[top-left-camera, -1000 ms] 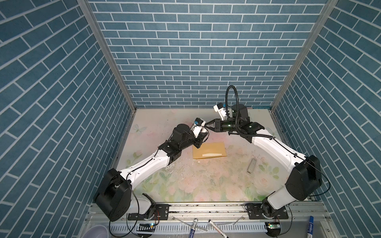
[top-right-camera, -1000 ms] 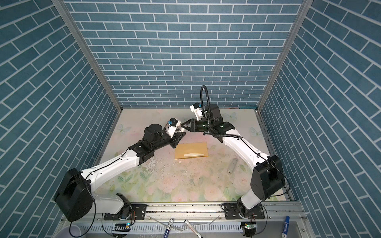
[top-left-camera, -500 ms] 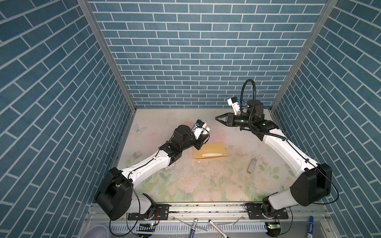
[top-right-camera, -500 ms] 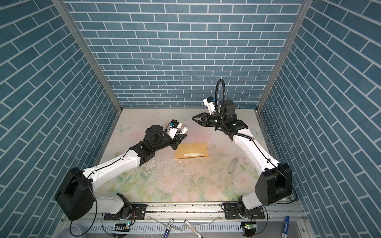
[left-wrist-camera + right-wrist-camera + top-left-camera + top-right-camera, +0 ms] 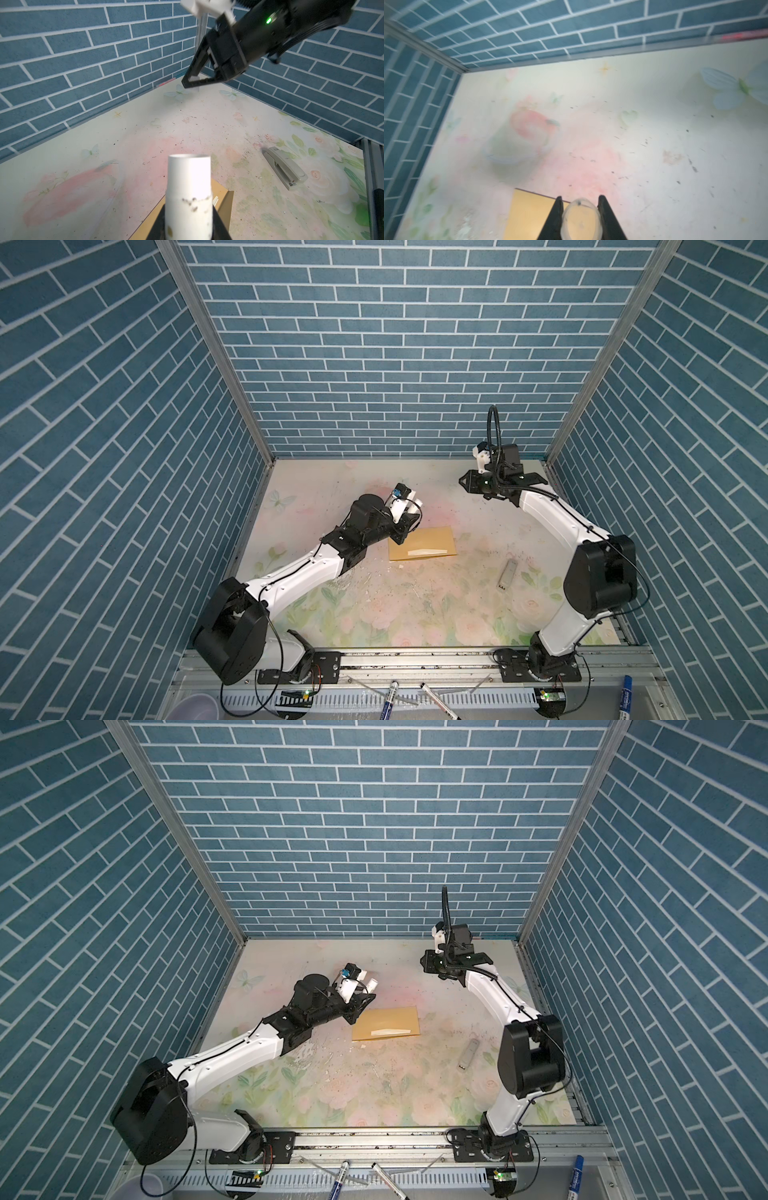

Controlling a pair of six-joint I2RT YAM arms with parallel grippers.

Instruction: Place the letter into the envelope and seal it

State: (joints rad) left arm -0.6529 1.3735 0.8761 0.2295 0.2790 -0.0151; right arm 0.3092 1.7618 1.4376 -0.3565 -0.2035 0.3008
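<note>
— Where's the envelope?

— Flat on the floral table, about mid-table in both top views, long side running left to right. A pale wedge lies along its near edge.

— Is that the letter?

— It may be its edge peeking out, but it is too small to tell. I can't make out a bordered sheet anywhere else.

— And the left gripper?

— It hangs over the envelope's far left corner. In the left wrist view its jaws pinch a white tube, which sticks out past the fingertips and has dark specks around its middle.

— The right gripper?

— Raised near the back right of the table, well apart from the envelope, pointing toward the left arm. The right wrist view is blurred, yet the jaws are plainly clamped on a small clear cap, one finger on each side.

— Anything else on the table?

— A grey stapler lies to the right of the envelope, apart from it and touched by neither arm. Crumbs and dark flecks are scattered over the mat.
</note>
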